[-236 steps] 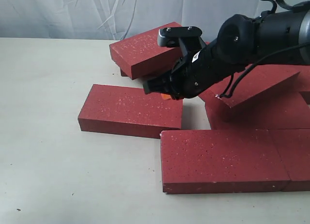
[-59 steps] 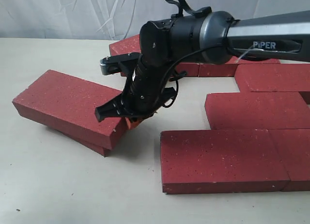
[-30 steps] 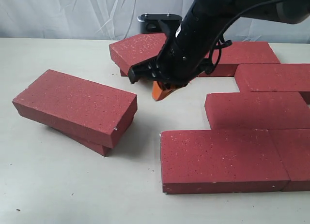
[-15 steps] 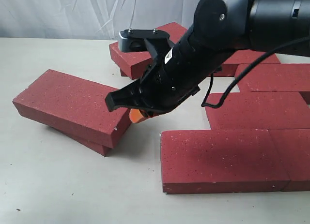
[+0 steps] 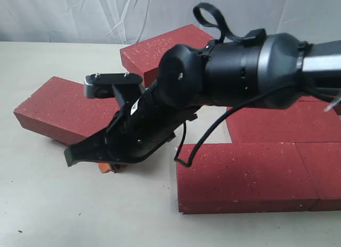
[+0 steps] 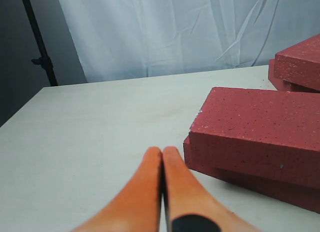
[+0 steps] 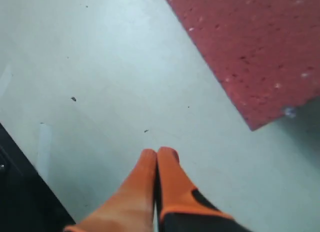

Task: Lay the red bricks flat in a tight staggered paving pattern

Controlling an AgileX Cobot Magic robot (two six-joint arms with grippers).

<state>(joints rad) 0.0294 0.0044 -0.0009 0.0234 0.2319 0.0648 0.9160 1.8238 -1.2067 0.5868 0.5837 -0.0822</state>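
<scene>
Two red bricks (image 5: 53, 105) lie stacked on the left, the top one askew; the left wrist view shows the same stack (image 6: 260, 127). Another red brick (image 5: 154, 49) sits tilted at the back. Flat on the right are a front brick (image 5: 240, 177), one butted against its right end (image 5: 322, 172), and one behind (image 5: 272, 124). My right gripper (image 5: 106, 167) reaches across, well over the table by the stack's front corner, shut and empty (image 7: 158, 153). My left gripper (image 6: 162, 151) is shut, empty, beside the stack, and out of the exterior view.
The black right arm (image 5: 224, 76) spans the middle and hides part of the stack and the back bricks. A white curtain (image 5: 80, 15) hangs behind the pale table (image 5: 64, 209). A dark stand (image 6: 37, 41) rises past the table's far edge.
My right arm has swung to the left, from above the gap between the bricks to beside the left stack. The bricks have not moved in the last second.
</scene>
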